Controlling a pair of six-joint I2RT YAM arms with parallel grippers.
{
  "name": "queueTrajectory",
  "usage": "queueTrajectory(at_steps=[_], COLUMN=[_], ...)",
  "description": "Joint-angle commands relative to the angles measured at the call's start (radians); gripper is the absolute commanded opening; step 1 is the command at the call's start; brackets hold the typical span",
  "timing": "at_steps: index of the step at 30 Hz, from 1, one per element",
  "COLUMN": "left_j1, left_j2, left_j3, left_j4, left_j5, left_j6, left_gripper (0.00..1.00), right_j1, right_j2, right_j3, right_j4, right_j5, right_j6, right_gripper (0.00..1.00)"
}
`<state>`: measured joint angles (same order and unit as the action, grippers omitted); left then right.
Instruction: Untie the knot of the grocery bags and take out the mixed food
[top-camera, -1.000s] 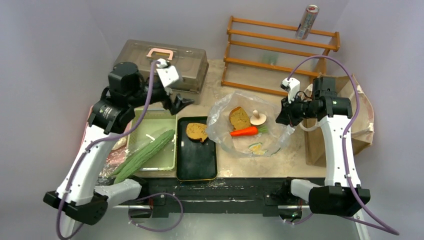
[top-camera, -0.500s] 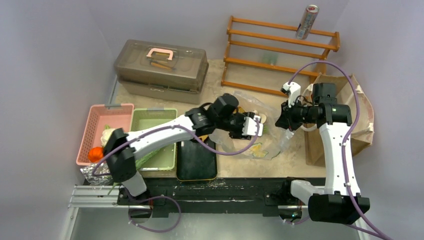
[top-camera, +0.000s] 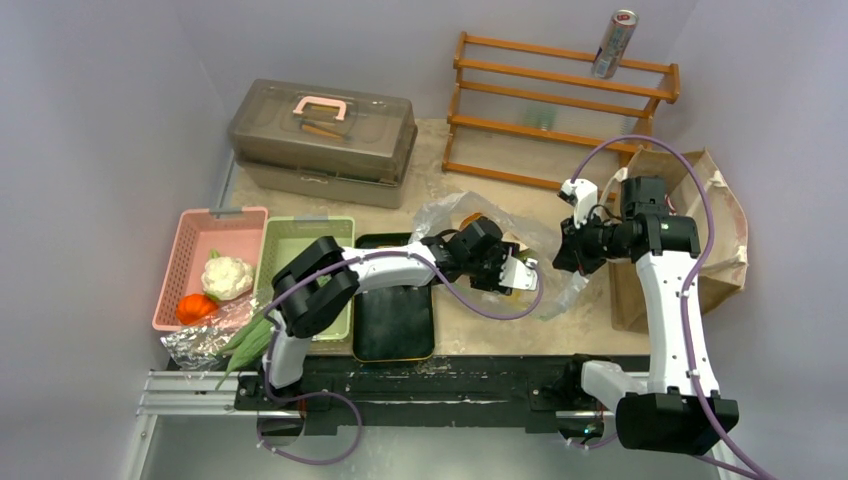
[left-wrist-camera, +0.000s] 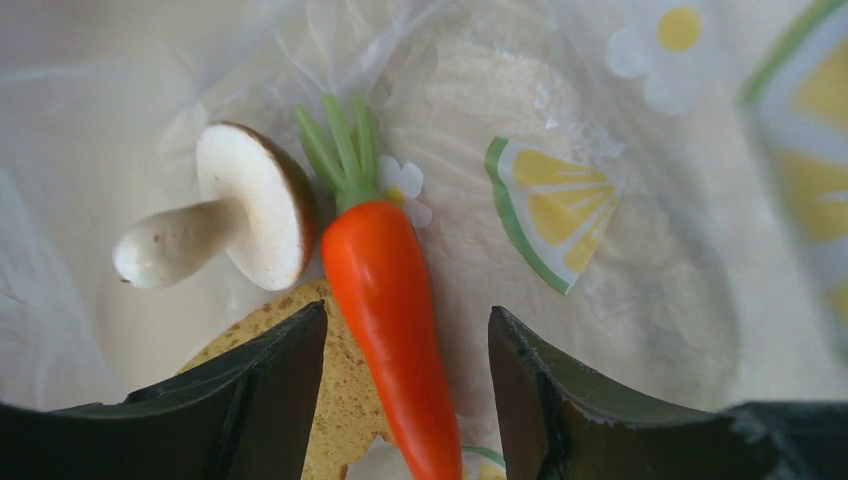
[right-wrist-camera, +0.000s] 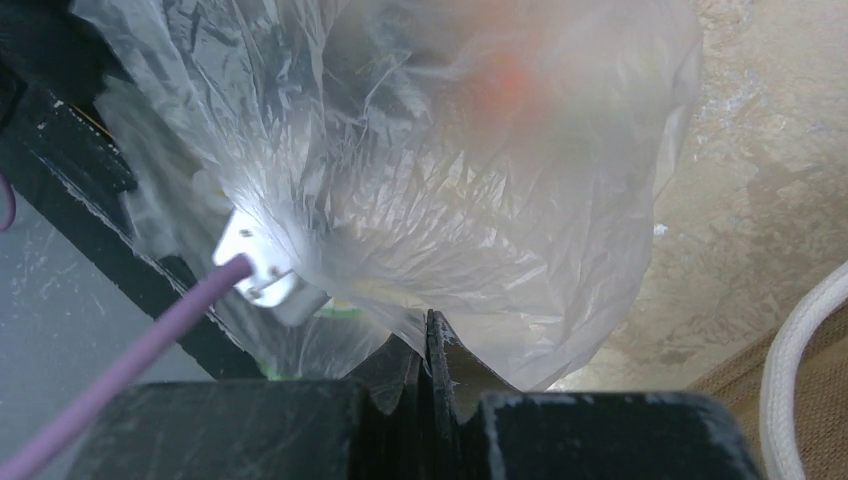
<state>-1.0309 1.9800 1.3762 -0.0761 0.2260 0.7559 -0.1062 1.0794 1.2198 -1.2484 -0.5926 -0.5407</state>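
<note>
Left gripper (left-wrist-camera: 407, 310): relocated from well left of the plastic bag (top-camera: 440, 212) to inside it, jaws parted astride the carrot (left-wrist-camera: 385, 290).

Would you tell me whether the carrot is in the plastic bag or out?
In: the carrot lies on the plastic bag's printed film, beside the mushroom, with crinkled plastic around them.

Crinkly clear plastic bag (right-wrist-camera: 450, 200); glossy carrot (left-wrist-camera: 385, 290); matt mushroom (left-wrist-camera: 255, 215).
</note>
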Motion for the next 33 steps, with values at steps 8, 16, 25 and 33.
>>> queueTrajectory(at_steps=[8, 16, 25, 33], left_j1=[-0.006, -0.005, -0.006, 0.006], left_j2=[0.114, 0.177, -0.112, -0.348], left_j3=[0.057, 0.202, 0.035, -0.091], left_j4=[0.016, -0.208, -0.176, -0.03], left_j5=[-0.21, -0.276, -0.118, -0.051], left_j6=[0.023, -0.04, -0.128, -0.193], left_gripper=[0.6, 0.35, 0.0, 0.0], right_j1=[-0.004, -0.004, -0.004, -0.004], right_j2=[0.029, 0.031, 0.037, 0.034], right_j3=[0.0, -0.002, 0.001, 0.009], right_j4=[0.038, 0.045, 0.054, 0.065], right_j5=[0.019, 0.019, 0.029, 0.032], right_j6=[0.081, 0.085, 0.074, 0.07], right_gripper=[0.0, 0.0, 0.0, 0.0])
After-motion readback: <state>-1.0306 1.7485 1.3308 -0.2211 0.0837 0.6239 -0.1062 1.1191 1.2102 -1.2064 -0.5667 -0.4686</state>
